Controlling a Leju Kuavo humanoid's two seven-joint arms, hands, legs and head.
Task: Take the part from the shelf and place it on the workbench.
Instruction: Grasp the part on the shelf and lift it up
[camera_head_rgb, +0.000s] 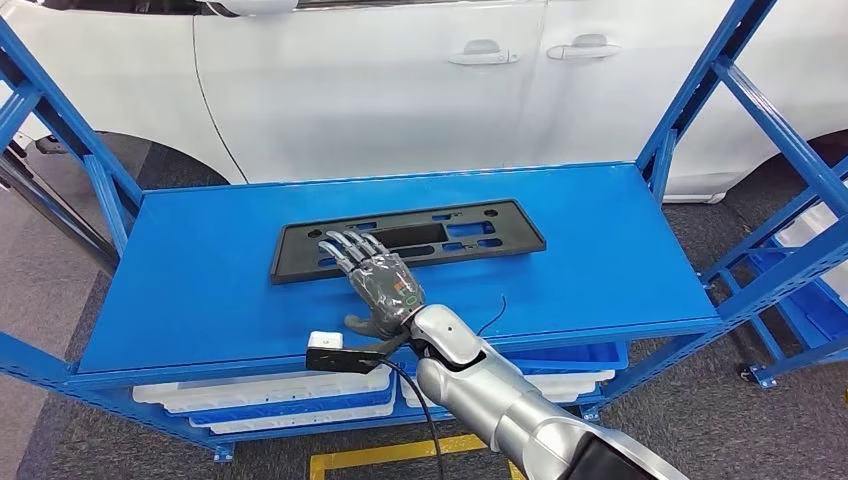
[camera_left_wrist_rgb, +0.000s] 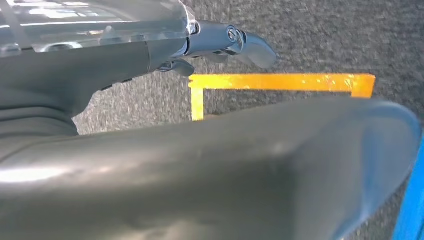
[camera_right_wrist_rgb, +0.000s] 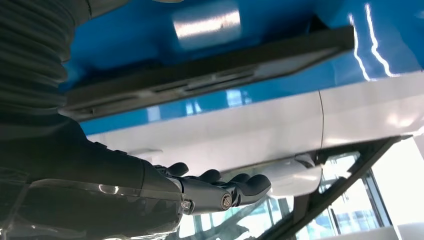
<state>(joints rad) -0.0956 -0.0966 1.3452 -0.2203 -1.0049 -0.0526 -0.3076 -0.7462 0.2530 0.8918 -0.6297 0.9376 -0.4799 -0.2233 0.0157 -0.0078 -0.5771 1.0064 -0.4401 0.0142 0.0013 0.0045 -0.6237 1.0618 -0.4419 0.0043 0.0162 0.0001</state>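
Observation:
The part, a flat black rectangular frame with cut-outs (camera_head_rgb: 470, 228), lies on the top deck of the blue shelf (camera_head_rgb: 200, 290). My right hand (camera_head_rgb: 380, 280) reaches over the shelf's front edge, palm down with fingers stretched out. Its fingertips (camera_head_rgb: 345, 243) are over the frame's near left portion; whether they touch it I cannot tell. Nothing is held. In the right wrist view the frame (camera_right_wrist_rgb: 210, 75) is seen edge-on on the blue deck, apart from the dark fingers (camera_right_wrist_rgb: 225, 192). My left hand (camera_left_wrist_rgb: 220, 42) hangs over the floor with thumb and fingers apart, holding nothing.
A white car (camera_head_rgb: 400, 90) stands close behind the shelf. Blue uprights (camera_head_rgb: 700, 90) and diagonal braces flank both ends of the deck. White trays (camera_head_rgb: 260, 395) fill the level below. Another blue rack (camera_head_rgb: 800, 290) is at right. Yellow floor tape (camera_left_wrist_rgb: 280, 82) marks the grey carpet.

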